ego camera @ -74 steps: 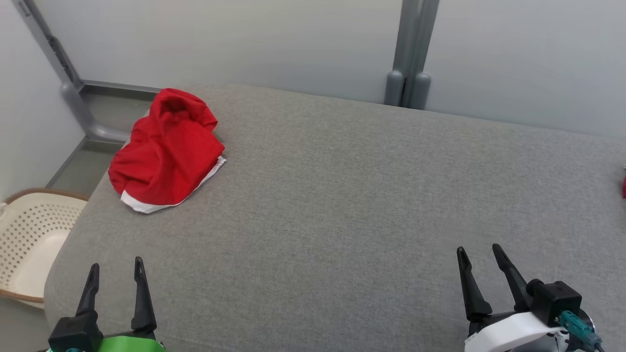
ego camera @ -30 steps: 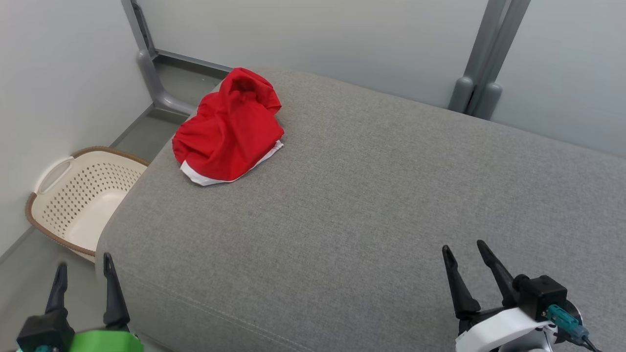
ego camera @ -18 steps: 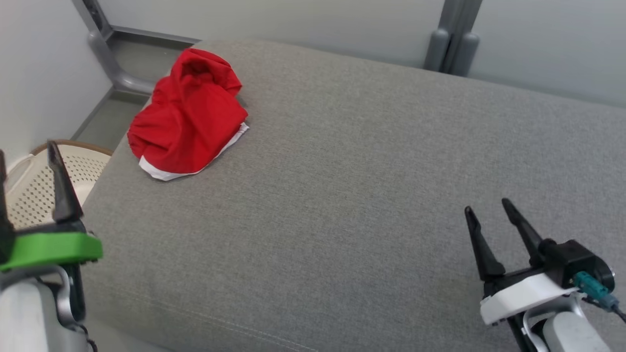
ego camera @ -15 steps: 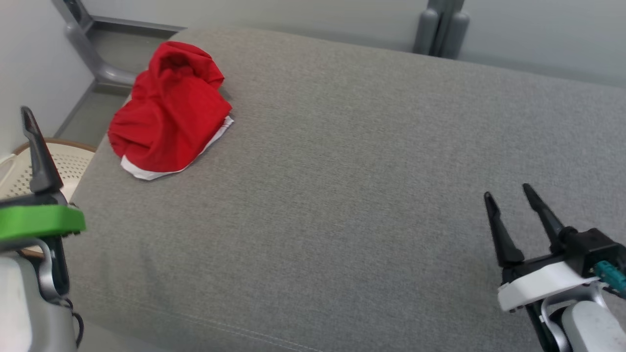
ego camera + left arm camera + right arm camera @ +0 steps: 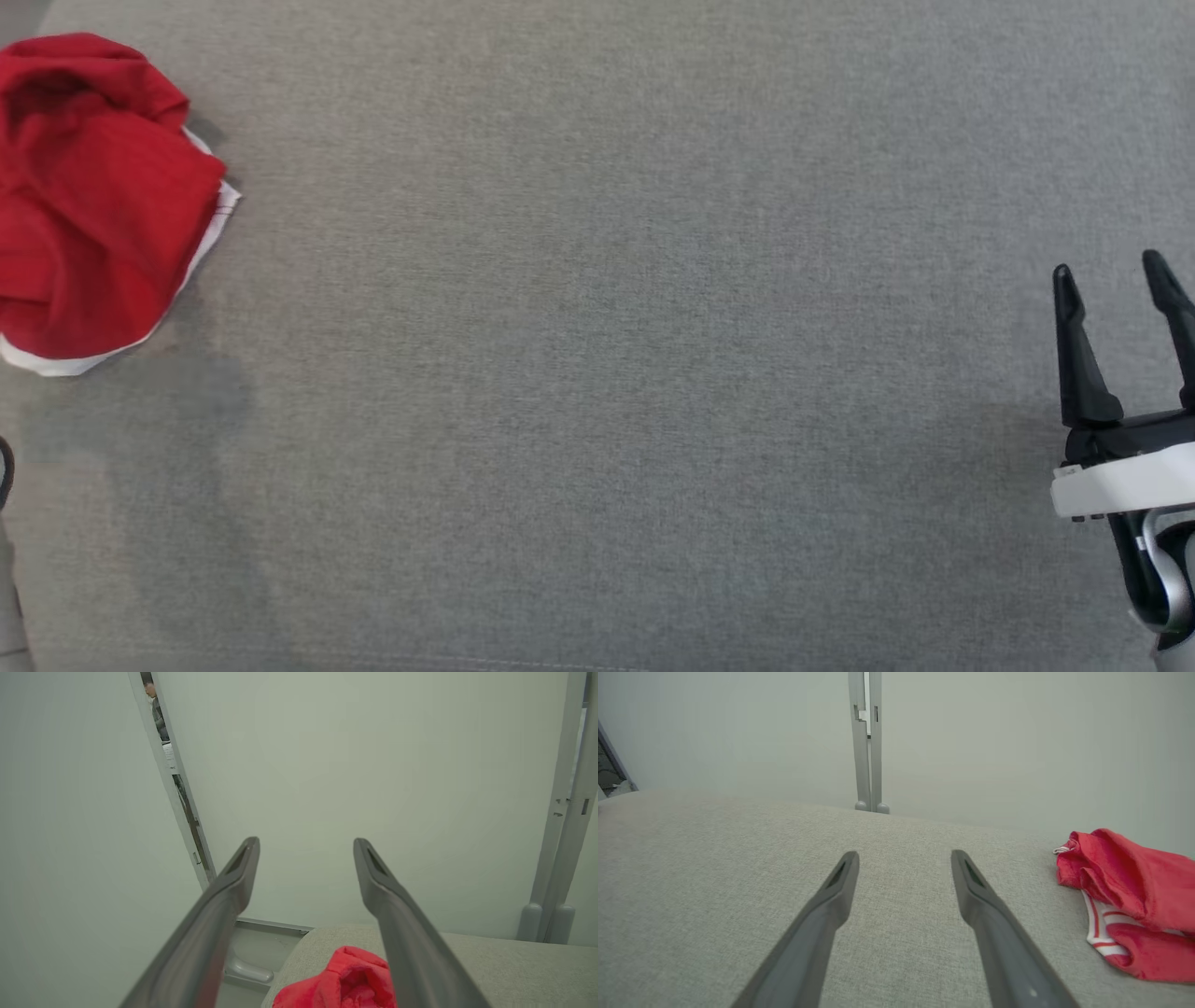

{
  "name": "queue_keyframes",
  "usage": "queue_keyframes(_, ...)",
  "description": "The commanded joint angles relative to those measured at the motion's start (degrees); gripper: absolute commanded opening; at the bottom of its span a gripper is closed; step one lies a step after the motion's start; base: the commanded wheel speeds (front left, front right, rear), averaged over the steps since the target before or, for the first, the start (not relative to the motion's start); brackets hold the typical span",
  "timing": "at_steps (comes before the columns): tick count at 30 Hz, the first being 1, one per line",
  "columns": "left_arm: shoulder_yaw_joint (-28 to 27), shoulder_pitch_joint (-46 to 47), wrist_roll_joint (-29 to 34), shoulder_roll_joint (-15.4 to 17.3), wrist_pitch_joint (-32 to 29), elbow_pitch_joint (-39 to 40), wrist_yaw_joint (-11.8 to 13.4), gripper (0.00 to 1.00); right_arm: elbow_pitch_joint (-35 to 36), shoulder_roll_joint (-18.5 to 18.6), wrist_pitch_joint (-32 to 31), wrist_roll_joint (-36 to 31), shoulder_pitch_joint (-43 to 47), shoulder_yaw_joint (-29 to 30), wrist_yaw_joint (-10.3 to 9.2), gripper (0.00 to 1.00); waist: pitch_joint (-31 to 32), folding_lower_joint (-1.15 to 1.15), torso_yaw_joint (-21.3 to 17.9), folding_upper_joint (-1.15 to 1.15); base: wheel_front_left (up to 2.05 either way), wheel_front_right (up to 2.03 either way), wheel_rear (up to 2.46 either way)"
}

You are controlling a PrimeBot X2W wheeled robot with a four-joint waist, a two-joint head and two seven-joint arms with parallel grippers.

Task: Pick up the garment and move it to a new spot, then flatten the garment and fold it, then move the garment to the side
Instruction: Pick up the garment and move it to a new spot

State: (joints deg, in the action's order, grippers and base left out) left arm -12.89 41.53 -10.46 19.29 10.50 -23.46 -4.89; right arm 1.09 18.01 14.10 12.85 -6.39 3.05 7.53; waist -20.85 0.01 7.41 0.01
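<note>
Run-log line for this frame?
stage: pre-grasp | red garment: crumpled on cushion, untouched | left claw: open, empty | right claw: open, empty

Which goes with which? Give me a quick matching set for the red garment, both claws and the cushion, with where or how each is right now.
1 red garment
2 left claw
3 right claw
4 cushion

A open, at the head view's right edge
B grey, the garment lies on it
C crumpled, at the head view's left edge
D open, garment seen low between its fingers

Pairs: 1-C, 2-D, 3-A, 4-B
</note>
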Motion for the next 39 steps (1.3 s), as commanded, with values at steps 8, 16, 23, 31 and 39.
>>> queue_keyframes(8, 0.1, 5.8, -1.2, 3.5, -4.5, -13.6, -0.6, 1.00, 2.6, 0.9, -0.4, -0.4, -1.2, 2.0, -0.09, 1.00, -9.2, -0.01, -6.4, -0.01, 0.00, 0.00, 0.00)
queue_keyframes(16, 1.8, 5.9, -2.0, 3.1, -8.6, -26.1, -1.2, 1.00, 2.9, 0.7, -0.7, -0.8, -1.3, 2.1, -0.09, 1.00, -9.9, -0.01, -6.0, -0.01, 0.00, 0.00, 0.00)
queue_keyframes(23, 3.6, 6.5, -2.6, 2.6, -7.8, -32.3, -2.0, 0.00, 2.1, 0.5, -0.8, -0.7, -1.7, 0.8, -0.09, 1.00, -8.7, -0.01, -6.0, -0.01, 0.00, 0.00, 0.00)
queue_keyframes(31, 4.7, 8.0, -2.3, 3.4, -2.1, -34.1, -2.1, 0.00, 0.5, -0.2, -0.5, -0.3, -1.5, -0.1, -0.09, 1.00, -5.7, -0.01, -6.8, -0.01, 0.00, 0.00, 0.00)
queue_keyframes(39, 7.2, 10.3, -1.0, 4.5, 2.2, -30.9, -2.2, 0.00, -2.5, -1.8, 0.3, 0.3, -1.5, -1.8, -0.09, 1.00, -0.6, -0.01, -7.7, -0.01, 0.00, 0.00, 0.00)
